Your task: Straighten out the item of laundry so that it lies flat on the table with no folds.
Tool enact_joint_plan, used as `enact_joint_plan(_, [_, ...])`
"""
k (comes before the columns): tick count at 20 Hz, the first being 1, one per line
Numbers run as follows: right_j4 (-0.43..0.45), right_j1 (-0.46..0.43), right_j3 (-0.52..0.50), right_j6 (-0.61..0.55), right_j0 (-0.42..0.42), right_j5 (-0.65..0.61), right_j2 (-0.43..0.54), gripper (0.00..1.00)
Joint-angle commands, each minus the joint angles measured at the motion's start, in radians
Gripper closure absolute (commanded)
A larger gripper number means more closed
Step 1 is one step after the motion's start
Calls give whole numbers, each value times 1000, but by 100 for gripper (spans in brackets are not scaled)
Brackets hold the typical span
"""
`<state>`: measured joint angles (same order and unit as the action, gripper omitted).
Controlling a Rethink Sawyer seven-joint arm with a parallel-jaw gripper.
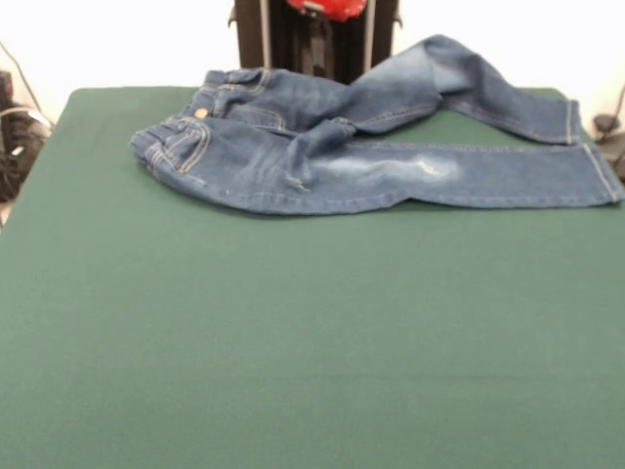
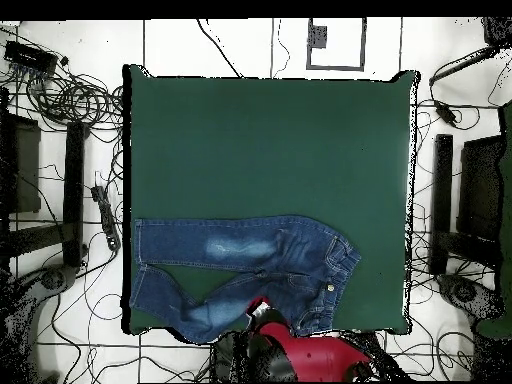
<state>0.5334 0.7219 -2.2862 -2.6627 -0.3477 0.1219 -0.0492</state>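
The item of laundry (image 1: 332,147), a small pair of blue jeans, lies along the table's far edge in the front view. Its waistband is at the left with a brass button (image 1: 200,113). The nearer leg (image 1: 488,174) runs straight to the right and has a pale faded patch. The farther leg (image 1: 439,83) humps up in a fold and slants back down to its cuff at the right. In the overhead view the jeans (image 2: 250,265) lie by the bottom edge of the table (image 2: 270,140). The red arm (image 2: 310,355) shows there, with the gripper over the jeans.
The green table (image 1: 293,342) stretches wide in front of the jeans. The black pedestal (image 1: 312,44) stands right behind them. Cables (image 2: 70,100) and black stands (image 2: 445,200) lie on the floor round the table's sides.
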Motion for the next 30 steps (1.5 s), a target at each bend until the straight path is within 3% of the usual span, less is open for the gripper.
enact_joint_plan(1, [-57, -251, 116, -107, 93, 160, -54, 100])
enact_joint_plan(7, [-29, -395, 159, -77, 87, 307, -111, 100])
enact_joint_plan(16, [38, -448, 198, -24, -9, 375, -115, 100])
enact_joint_plan(19, [80, -405, 178, -33, -81, 310, -61, 100])
enact_joint_plan(22, [91, -327, 145, -29, -90, 284, -75, 100])
enact_joint_plan(27, [174, -193, 95, -3, -203, 140, 23, 100])
enact_joint_plan(30, [132, -125, 56, -16, -182, 91, 33, 100])
